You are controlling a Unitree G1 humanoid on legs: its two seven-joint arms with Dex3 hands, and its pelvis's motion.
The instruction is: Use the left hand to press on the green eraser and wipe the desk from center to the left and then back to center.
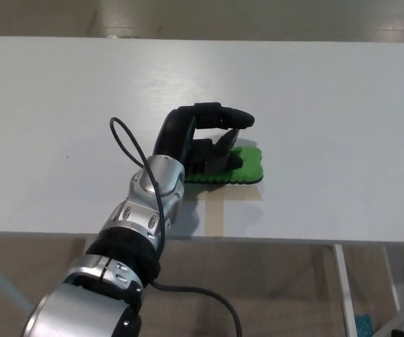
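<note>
The left hand (200, 139) rests on the green eraser (238, 167) — fingers (223, 116) curled down, lower ones pressing its top.

Before me stretches a white desk (342, 105), its matte top catching a soft sheen of light near the far edge. A pale tan strip (215, 216) runs to the near edge. Beyond lies a beige floor (258, 17) — glossy, with faint reflections — and below the near edge, brownish floor (279, 288) and a white desk leg (344, 288).
</note>
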